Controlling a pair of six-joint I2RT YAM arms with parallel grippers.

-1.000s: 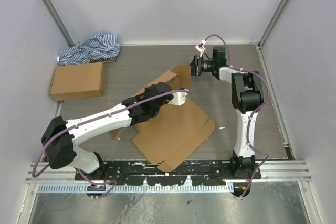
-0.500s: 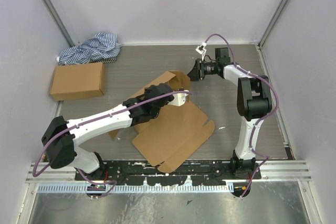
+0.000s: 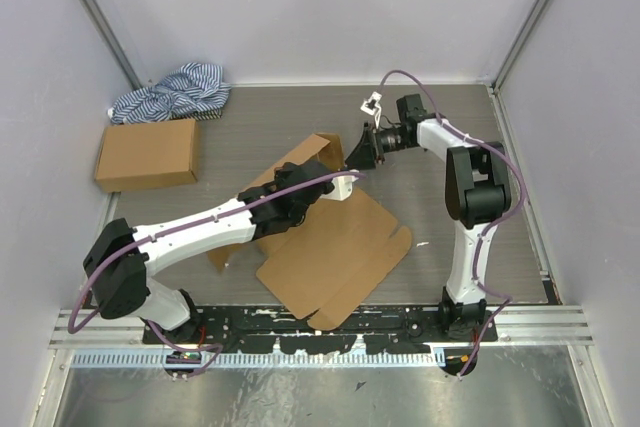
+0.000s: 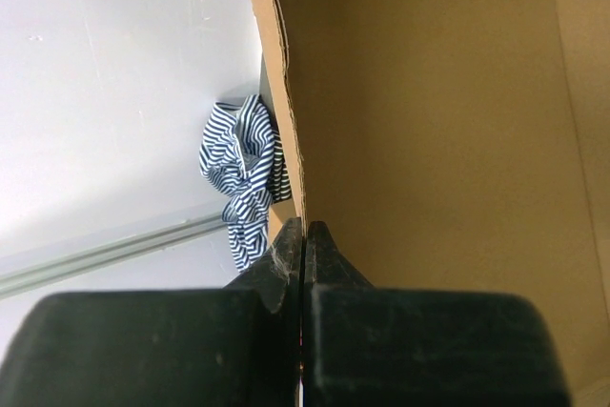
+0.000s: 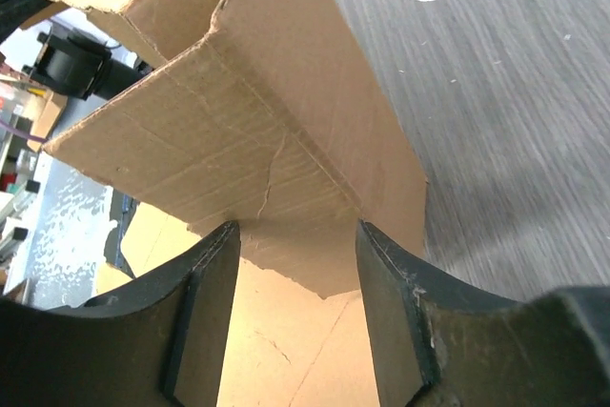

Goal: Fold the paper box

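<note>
Nearest, the left arm (image 3: 200, 227) starts from its base near-left of the paper box (image 3: 335, 247). It bends sharply at the elbow, its forearm reaching diagonally across the box's left part. The right arm (image 3: 470, 187) rises from its base near-right of the box and stands upright beside the box's right edge. It then bends at the elbow and turns back toward the box's far end.

The paper box lies on the table (image 3: 250, 127), between the two arms. Its large flat panel is the near part. Its long axis runs diagonally, from near-left to far-right, and the notched edge faces near-right. At the far end a section stands raised off the table.

The left gripper (image 4: 303, 234) is clamped on the edge of that raised section. In the left wrist view the cardboard edge runs straight into the closed fingertips. The right gripper (image 5: 297, 235) is at the far-right side of the raised section with its jaws spread. A flap corner sits between the two fingers; contact cannot be determined.

Far-left of the paper box, well apart, a closed cardboard box (image 3: 147, 153) lies flat. Just beyond it a striped cloth (image 3: 175, 95) lies bunched.
</note>
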